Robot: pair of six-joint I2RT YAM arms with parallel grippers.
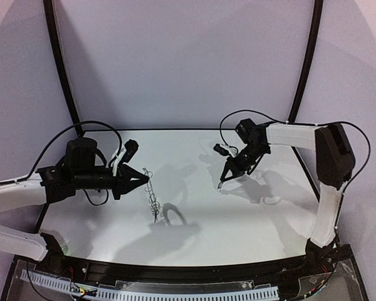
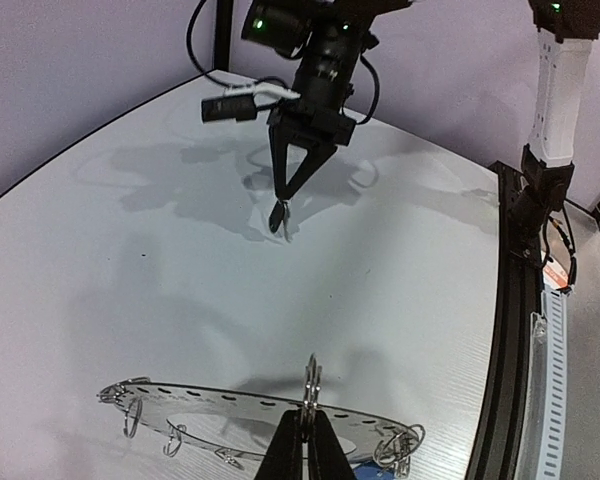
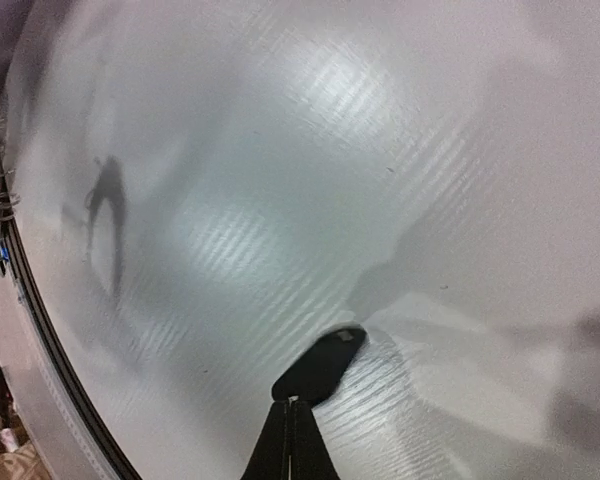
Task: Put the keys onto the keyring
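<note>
The keyring [image 2: 210, 408], a flat grey disc with small wire loops round its rim, hangs tilted over the white table; from above it looks edge-on [image 1: 152, 195]. My left gripper [image 2: 308, 425] is shut on one upright wire loop [image 2: 312, 378] at the disc's near rim. A bit of the blue key [image 2: 369, 471] shows beneath the disc's right end. My right gripper [image 3: 292, 402] is shut on the black-headed key [image 3: 322, 364], held just above the table, well right of the keyring [image 1: 222, 183]. Its metal blade shows as a thin silvery strip.
The white table [image 1: 257, 219] has a black frame rail [image 2: 507, 300] along its near edge. Cables trail from both wrists. The right arm's white upright link [image 2: 558, 90] stands at that rail.
</note>
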